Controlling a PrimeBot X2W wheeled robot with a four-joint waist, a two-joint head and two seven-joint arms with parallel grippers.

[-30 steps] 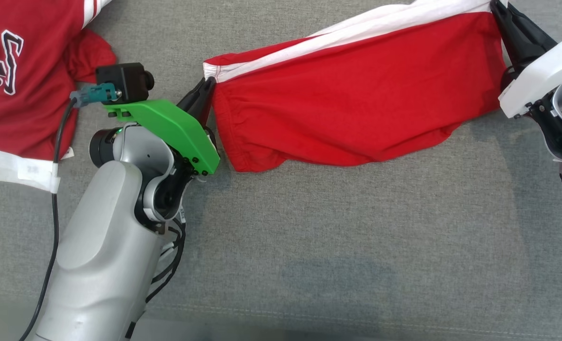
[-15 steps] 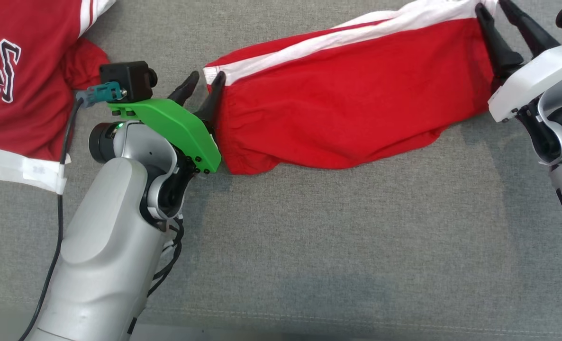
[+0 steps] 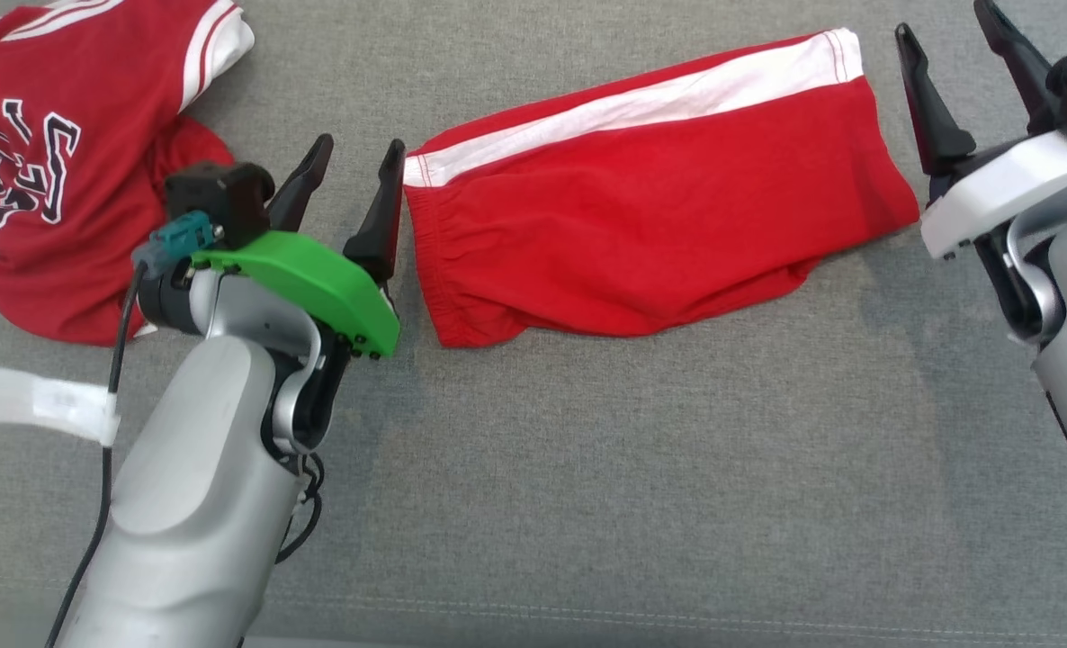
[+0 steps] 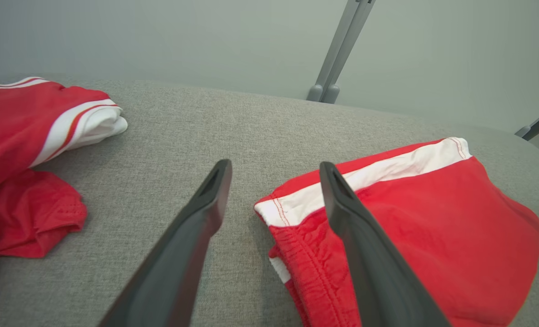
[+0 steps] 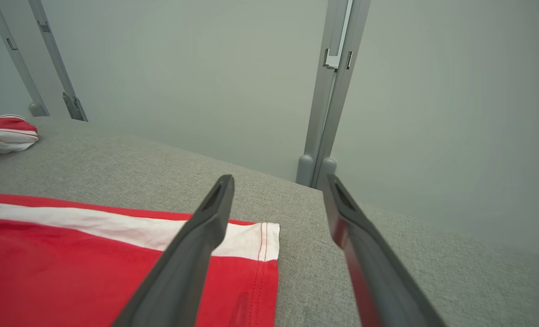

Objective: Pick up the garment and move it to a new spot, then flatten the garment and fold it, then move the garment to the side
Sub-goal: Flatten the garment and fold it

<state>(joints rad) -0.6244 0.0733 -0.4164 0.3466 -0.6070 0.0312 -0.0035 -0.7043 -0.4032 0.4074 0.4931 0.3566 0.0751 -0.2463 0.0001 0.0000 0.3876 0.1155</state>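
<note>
The left gripper [image 3: 359, 151] stands wide open and holds nothing, just beside the waistband end of the red shorts [image 3: 659, 225]. The right gripper [image 3: 943, 22], also wide open and empty, is near the other end. The shorts lie on the grey cushion [image 3: 587, 468].

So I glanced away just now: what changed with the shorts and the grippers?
Both let go: the left gripper and right gripper, shut on the ends of the red shorts, opened and no longer grip them. The shorts lie on the grey cushion; the red jersey stayed put.
</note>
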